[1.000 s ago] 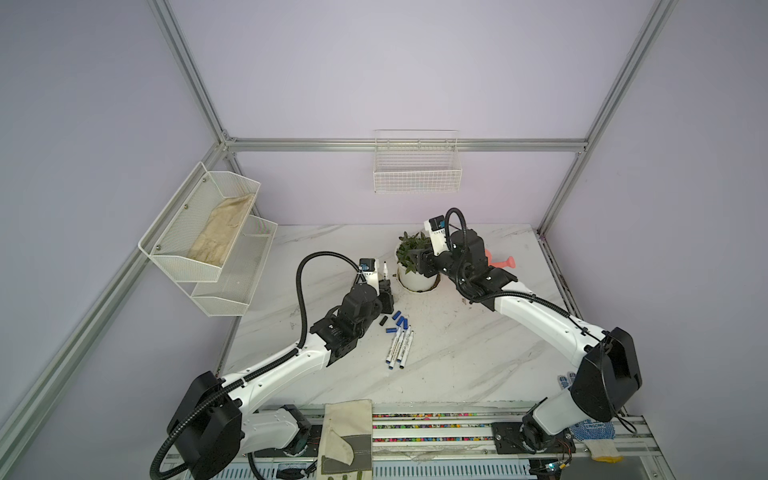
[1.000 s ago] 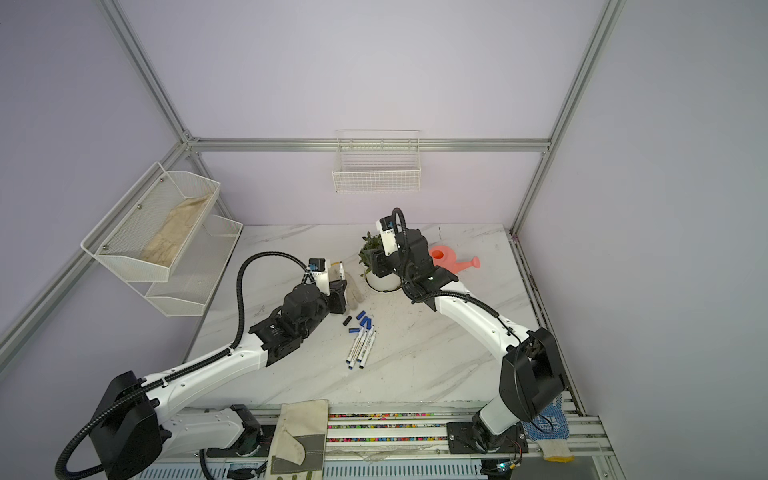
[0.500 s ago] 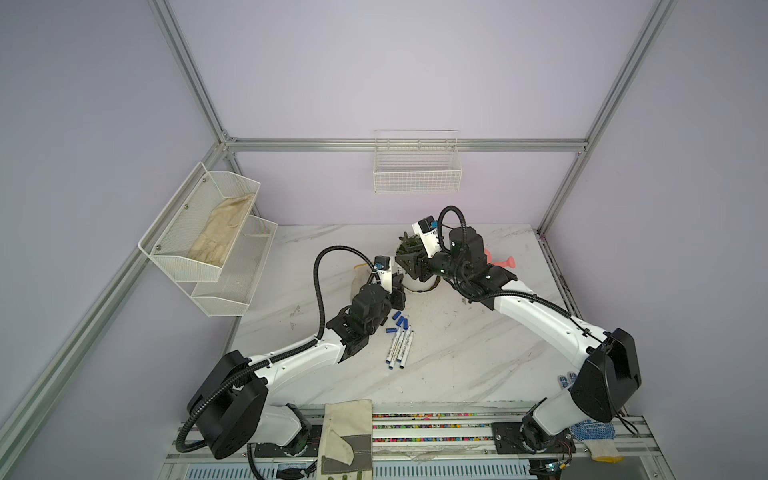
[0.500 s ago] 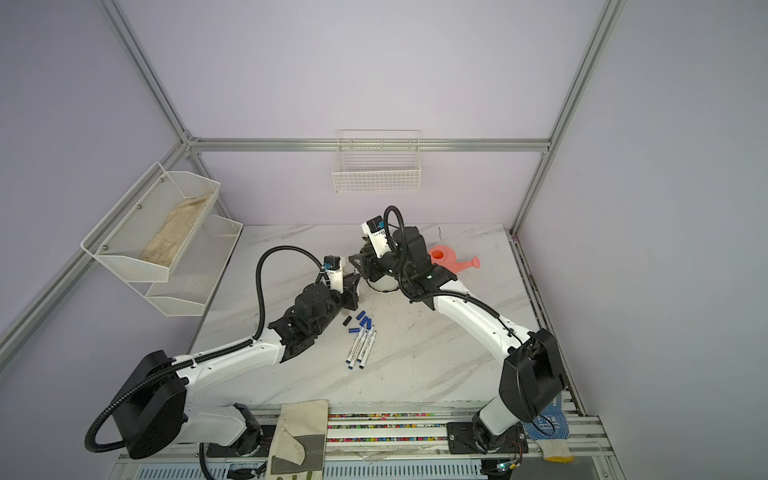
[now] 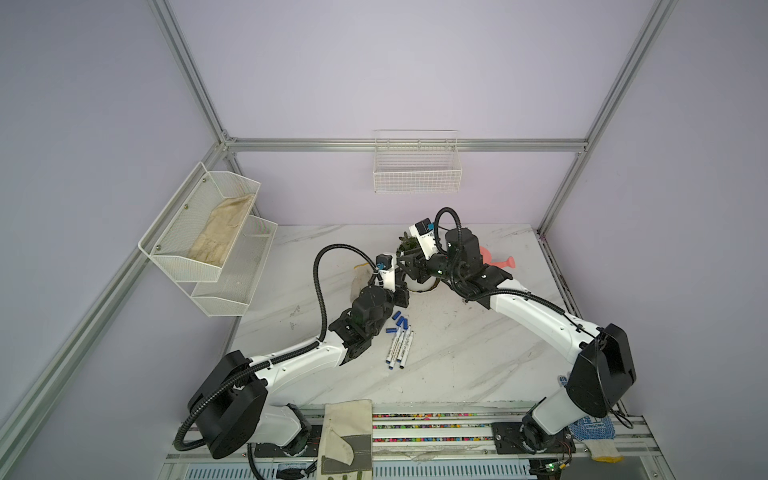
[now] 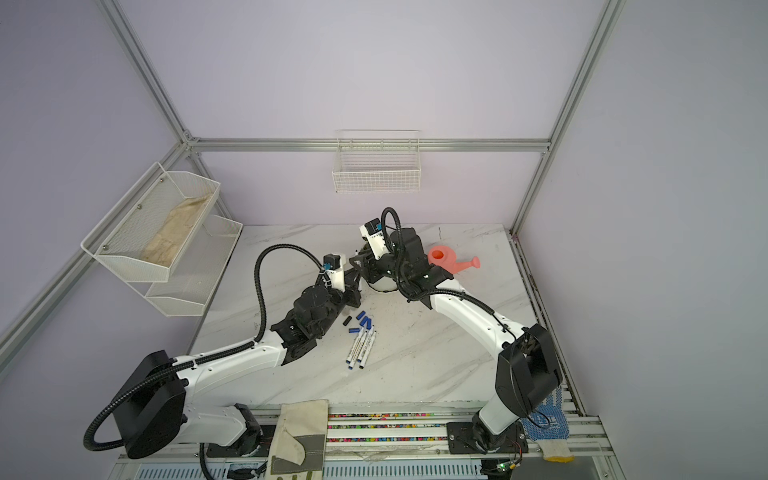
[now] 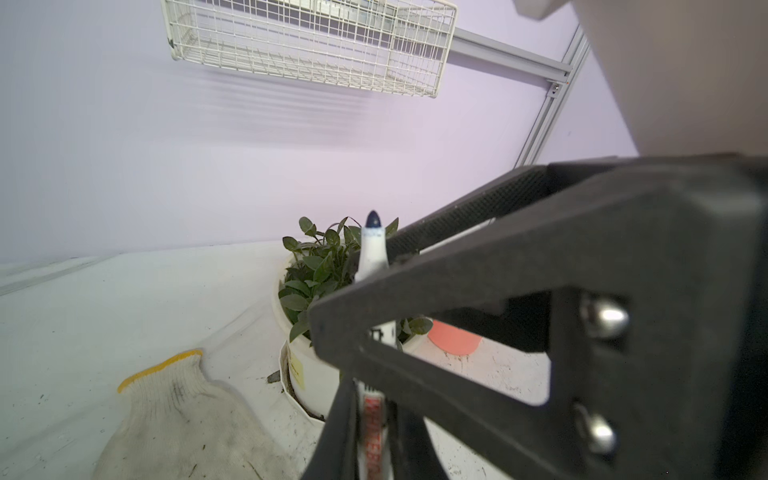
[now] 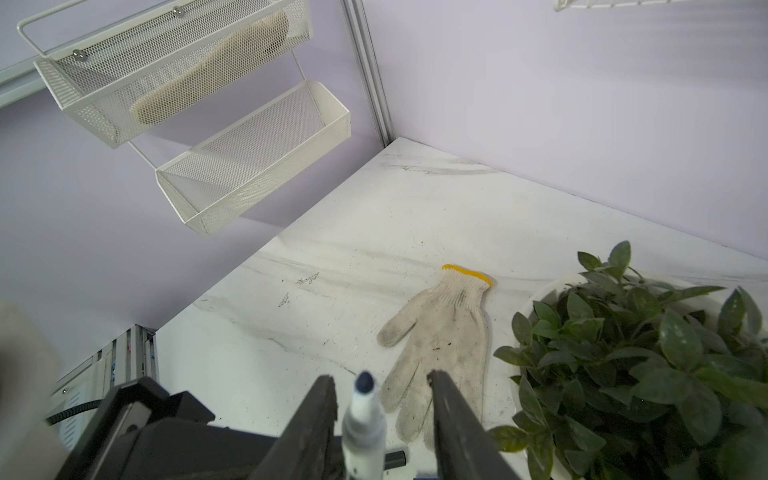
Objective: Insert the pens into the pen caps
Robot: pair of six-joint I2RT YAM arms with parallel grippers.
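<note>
Left gripper (image 7: 368, 415): clamped on one pen (image 7: 373, 249), tip up.
Right gripper (image 8: 380, 382): fingers apart, flanking that tip.
Other pens (image 5: 399, 345): on table (image 5: 457, 365), beside pen caps (image 5: 400, 321).
Pot (image 8: 540, 299): leafy plant (image 8: 644, 353).
Upper shelf tier (image 5: 237, 187): beige cloth (image 5: 220, 232).

Left arm (image 5: 299, 365) and right arm (image 5: 536, 316) are wearing white shells with black joints; ribbed black cables (image 5: 317, 282) are looping off both; silver screws (image 7: 604, 316) are glinting on matte black fingers (image 7: 519, 266).

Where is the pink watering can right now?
In a top view the watering can stands near the back of the table, just right of the white plant pot, beside the right arm.
</note>
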